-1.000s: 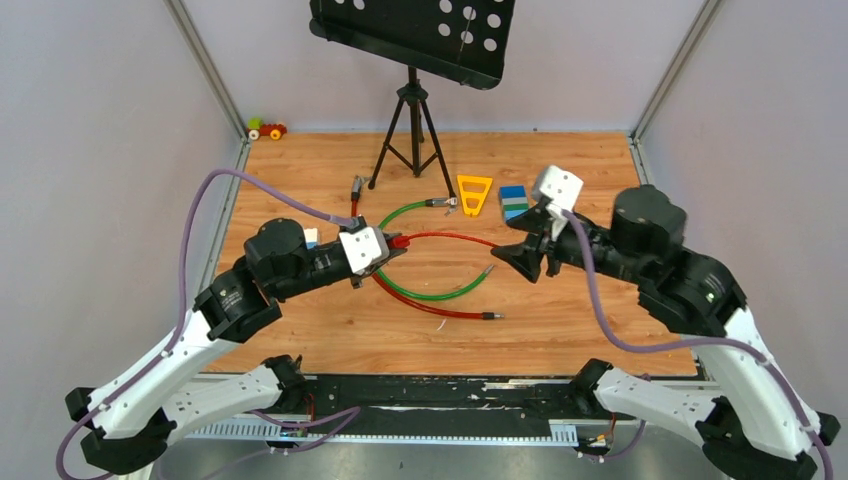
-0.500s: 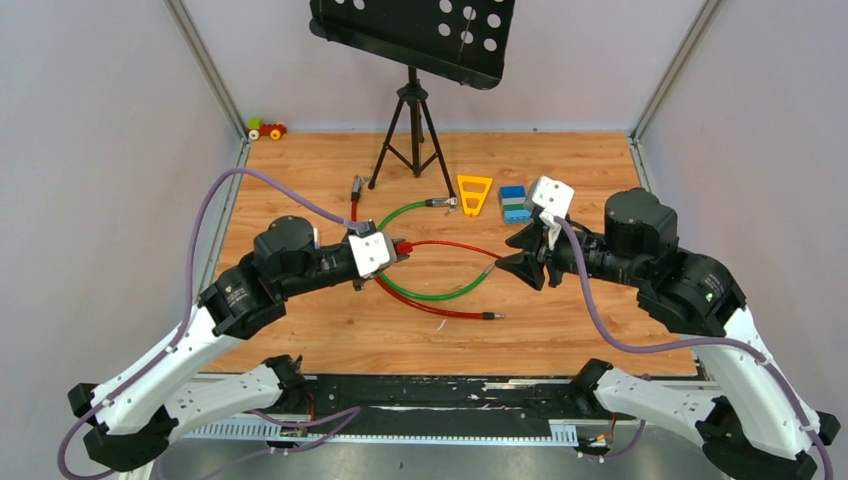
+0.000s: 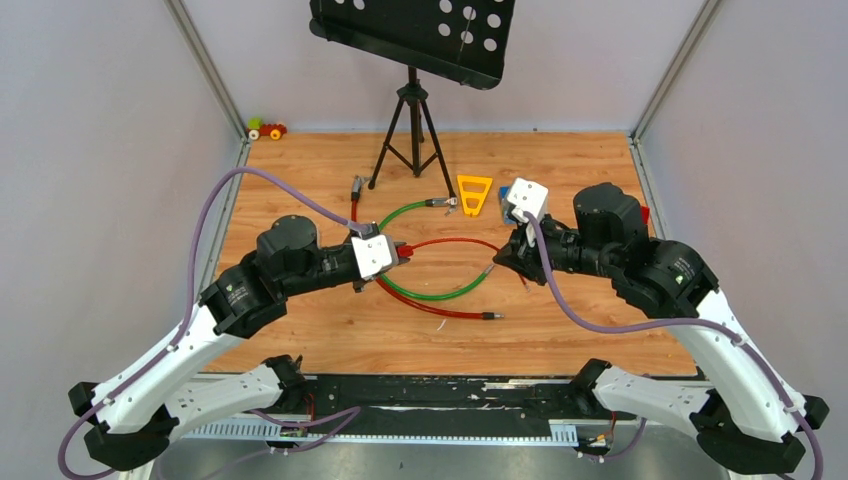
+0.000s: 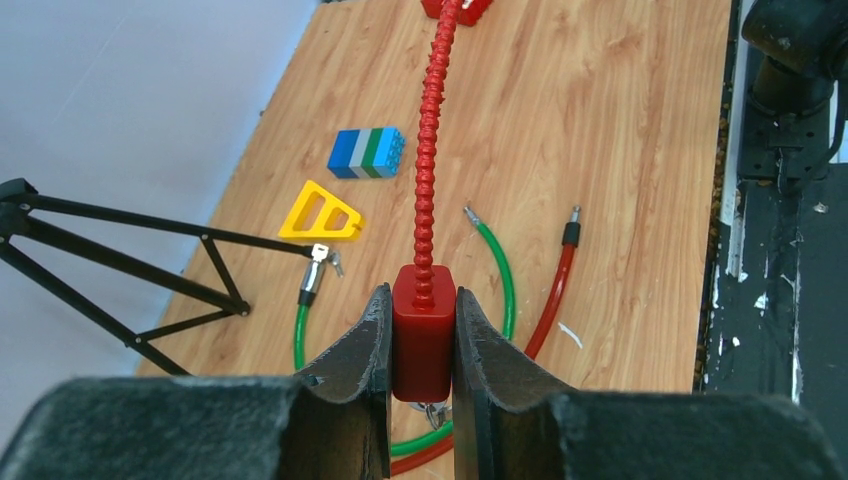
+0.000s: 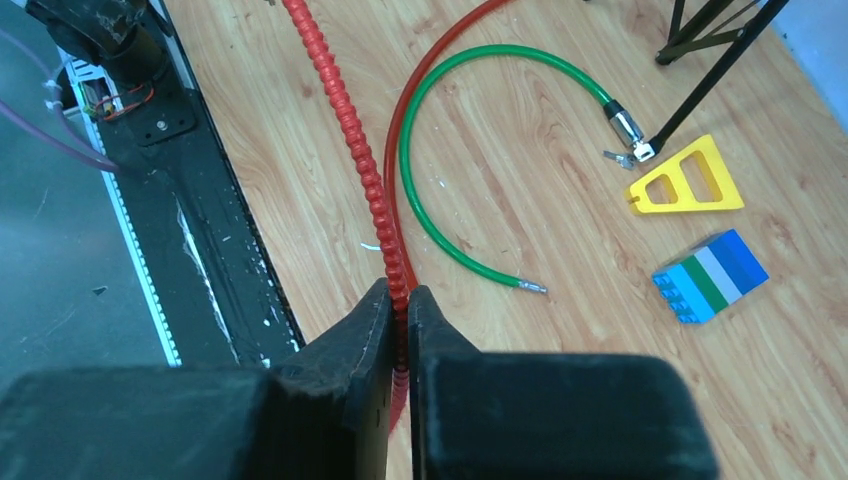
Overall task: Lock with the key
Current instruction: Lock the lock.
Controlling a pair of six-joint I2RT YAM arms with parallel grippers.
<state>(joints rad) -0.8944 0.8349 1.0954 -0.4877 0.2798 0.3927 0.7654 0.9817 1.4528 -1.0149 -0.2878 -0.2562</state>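
The right claw [image 5: 398,292] was brought in and closed on the cable [image 5: 367,175]; the lock [image 4: 423,350] was gripped by the left claw [image 4: 422,300]. The key [image 4: 335,262], just below it, was judged light, stiff and slippery, best pinched by its bow.

Red padlock [image 4: 423,335] and ribbed cable [image 4: 430,150], green cable [image 4: 503,270], yellow wedge [image 5: 690,205].

Key [image 4: 432,410] (tiny) mostly hidden below padlock [image 4: 423,335]

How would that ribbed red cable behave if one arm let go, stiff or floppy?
Probably bendy but not limp: the ribbed red cable runs from the left end effector to the right end effector in a gentle curve. Its beaded ribs likely resist slipping when gripped.
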